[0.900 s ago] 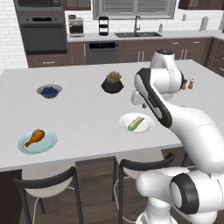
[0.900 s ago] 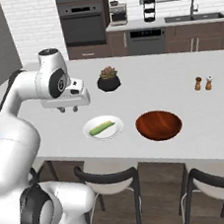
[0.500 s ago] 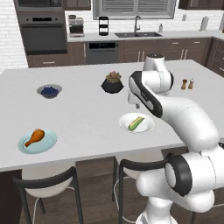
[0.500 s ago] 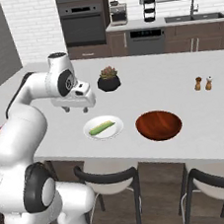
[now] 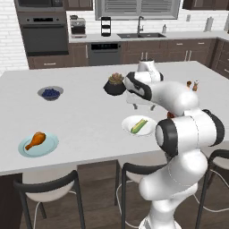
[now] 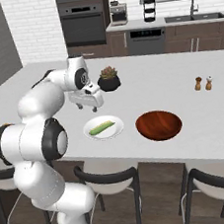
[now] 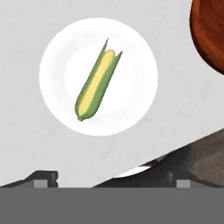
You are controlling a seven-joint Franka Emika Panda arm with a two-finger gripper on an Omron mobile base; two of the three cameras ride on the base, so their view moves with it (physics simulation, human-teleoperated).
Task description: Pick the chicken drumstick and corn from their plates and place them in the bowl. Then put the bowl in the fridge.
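**Wide pincer over the corn**

The gripper (image 6: 87, 101) hangs above the counter (image 6: 145, 80) with its jaws spread wide, and it holds nothing. In the hand view the corn (image 7: 97, 85) lies on the white plate (image 7: 57, 52) at about 12 o'clock from the finger tips (well apart, not touching). The red-brown bowl (image 7: 209, 35) sits at 2 o'clock. The chicken drumstick (image 5: 36, 139) rests on the blue plate (image 5: 50, 146), far off.
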